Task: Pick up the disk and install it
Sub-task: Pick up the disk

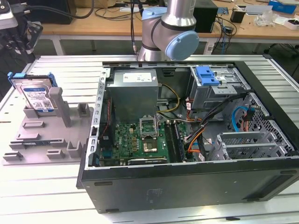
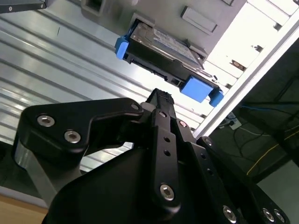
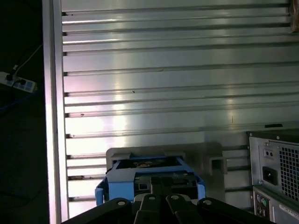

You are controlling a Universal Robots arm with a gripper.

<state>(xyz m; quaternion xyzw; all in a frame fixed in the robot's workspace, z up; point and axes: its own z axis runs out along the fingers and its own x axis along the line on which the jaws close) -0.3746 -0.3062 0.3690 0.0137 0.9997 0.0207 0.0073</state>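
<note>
The pick-up looks like the step in hand. The disk (image 1: pixel 37 95) stands on edge in a grey holder (image 1: pixel 42 140) on the worktop (image 1: pixel 46 196), to the exterior view's left of the computer case (image 1: pixel 187 186). In the second wrist view the gripper (image 2: pixel 160 97), pressed together and empty, points at it from apart. A grasp would need it spread first.

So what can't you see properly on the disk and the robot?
Exterior view: the disk has its lower part hidden by the grey holder, and its label print is too small.
First wrist view: the gripper covers the disk's near edge.
Exterior view: the arm is cut off by the top edge.
</note>
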